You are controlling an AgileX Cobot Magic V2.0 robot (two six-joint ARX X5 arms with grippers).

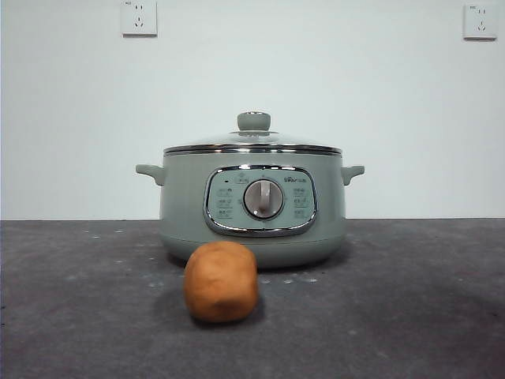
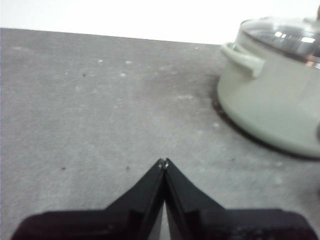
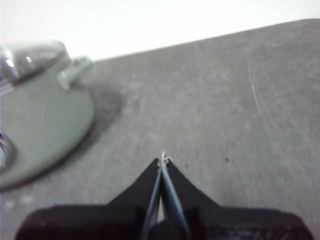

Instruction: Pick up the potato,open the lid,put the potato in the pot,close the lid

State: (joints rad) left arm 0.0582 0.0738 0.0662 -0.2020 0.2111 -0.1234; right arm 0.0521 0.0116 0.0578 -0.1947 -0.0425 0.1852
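The orange-brown potato [image 1: 221, 281] lies on the dark grey table in front of the pot, a little left of its dial. The sage-green pot [image 1: 252, 207] stands at the middle with the glass lid [image 1: 252, 144] shut on it, green knob on top. The pot also shows in the left wrist view [image 2: 272, 97] and the right wrist view [image 3: 37, 115]. My left gripper [image 2: 164, 162] is shut and empty over bare table, left of the pot. My right gripper [image 3: 163, 160] is shut and empty over bare table, right of the pot. Neither gripper shows in the front view.
The grey table [image 1: 410, 316] runs back to a white wall with two sockets [image 1: 139, 17]. The pot's side handles [image 1: 150, 171] stick out left and right.
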